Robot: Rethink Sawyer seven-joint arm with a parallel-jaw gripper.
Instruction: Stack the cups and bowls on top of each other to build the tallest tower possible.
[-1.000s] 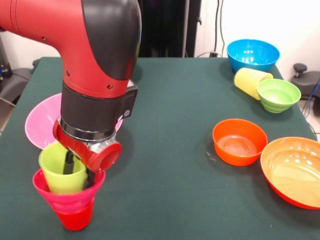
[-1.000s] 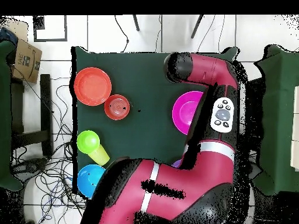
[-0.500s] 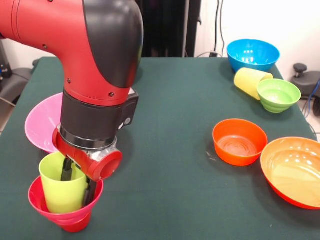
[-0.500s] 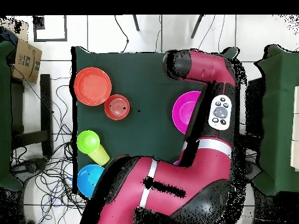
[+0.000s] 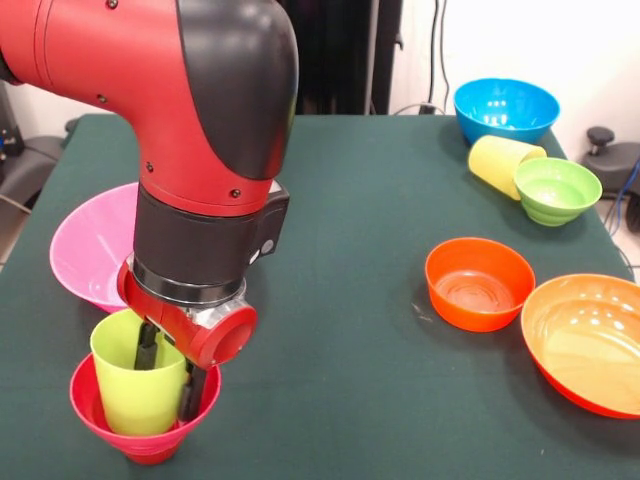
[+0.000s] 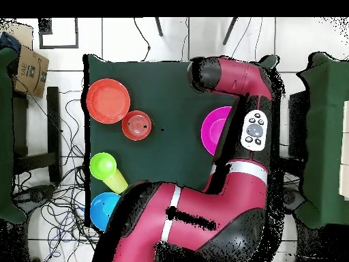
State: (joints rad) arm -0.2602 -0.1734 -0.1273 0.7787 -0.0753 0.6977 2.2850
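The gripper (image 5: 165, 375) is open astride the wall of the lime green cup (image 5: 133, 378) — one finger (image 5: 146, 345) inside the cup, the other outside against its wall. The cup stands upright, nested in the small magenta bowl (image 5: 140, 420), which sits on a red cup; the cup's red base shows beneath that bowl. These pieces form the tower, directly under the tool. Just behind the tool in the front view lies the large pink bowl (image 5: 88, 250), tilted, partly hidden by the arm (image 5: 180, 120).

Well apart from the tool, across the table: the small orange bowl (image 5: 478, 283) beside the large orange bowl (image 5: 590, 340); further off, the pale yellow cup (image 5: 500, 160) on its side touching the ribbed green bowl (image 5: 556, 188), and the blue bowl (image 5: 505, 108) behind them.

In the overhead view the arm covers the gripper — only the pink bowl (image 6: 217, 126) shows beside it.
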